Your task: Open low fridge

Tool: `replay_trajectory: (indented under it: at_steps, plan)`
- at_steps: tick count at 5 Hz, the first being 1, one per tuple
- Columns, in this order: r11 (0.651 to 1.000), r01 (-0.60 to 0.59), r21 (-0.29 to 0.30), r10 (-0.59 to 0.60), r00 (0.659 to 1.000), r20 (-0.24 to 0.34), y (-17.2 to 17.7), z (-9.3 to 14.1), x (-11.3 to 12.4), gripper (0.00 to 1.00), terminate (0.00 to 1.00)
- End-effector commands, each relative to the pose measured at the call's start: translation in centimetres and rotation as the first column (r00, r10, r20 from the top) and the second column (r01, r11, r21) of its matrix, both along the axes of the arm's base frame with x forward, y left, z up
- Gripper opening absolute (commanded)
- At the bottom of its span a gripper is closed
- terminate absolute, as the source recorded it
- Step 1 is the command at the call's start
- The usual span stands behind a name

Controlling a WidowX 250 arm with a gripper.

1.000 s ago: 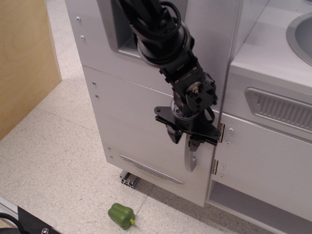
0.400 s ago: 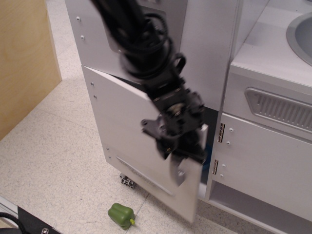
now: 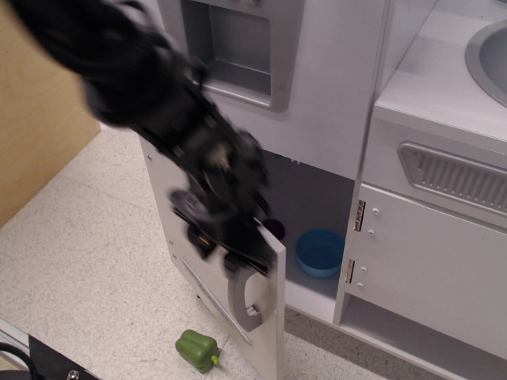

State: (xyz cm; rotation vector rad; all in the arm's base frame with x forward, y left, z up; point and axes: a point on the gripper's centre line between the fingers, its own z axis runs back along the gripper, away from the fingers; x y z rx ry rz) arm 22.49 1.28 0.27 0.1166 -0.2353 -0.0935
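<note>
The low fridge door [image 3: 265, 317] is a light-grey panel with a curved silver handle [image 3: 243, 299]. It stands swung wide open toward me, hinged on its left side. My black gripper [image 3: 230, 257] is blurred by motion and sits at the top of the handle, apparently closed around it. The fridge's inside shows, with a blue bowl [image 3: 321, 252] on its floor and a dark purple thing [image 3: 274, 229] behind the door's edge. The fingers themselves are hard to make out.
A green toy pepper [image 3: 196, 349] lies on the speckled floor below the door. The dispenser panel [image 3: 238, 47] is above. A white cabinet door with brass hinges [image 3: 432, 269] is to the right, a sink [image 3: 489, 47] at top right, a wooden board [image 3: 36, 119] at left.
The low fridge door has swung from shut to wide open. My arm moved left and toward me with the handle, uncovering the inside and the blue bowl.
</note>
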Motion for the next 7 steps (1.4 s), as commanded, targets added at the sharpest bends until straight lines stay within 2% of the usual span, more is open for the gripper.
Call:
replay_trajectory:
  at_steps: [1,2,3,4,5,6,7]
  plan:
    - [0.997,-0.063,-0.036,0.064,0.997,0.039,0.9,7.4,0.2,1.0,0.0]
    - [0.994,-0.087,-0.063,0.091,0.994,0.061,-1.0,7.8,2.2,1.0,0.0]
    - [0.994,-0.053,-0.095,0.061,0.994,0.092,-2.6,7.2,4.0,1.0,0.0]
    - [0.992,-0.011,-0.128,0.021,0.997,0.073,-4.0,5.2,5.8,1.0,0.0]
    - [0.991,0.007,-0.133,0.0,0.998,0.055,-4.8,2.8,6.7,1.0,0.0]
    - [0.984,-0.014,-0.175,0.016,1.0,0.006,-4.4,1.1,6.9,1.0,0.0]
    - [0.989,-0.049,-0.142,0.045,0.998,-0.033,-3.5,0.2,6.0,1.0,0.0]
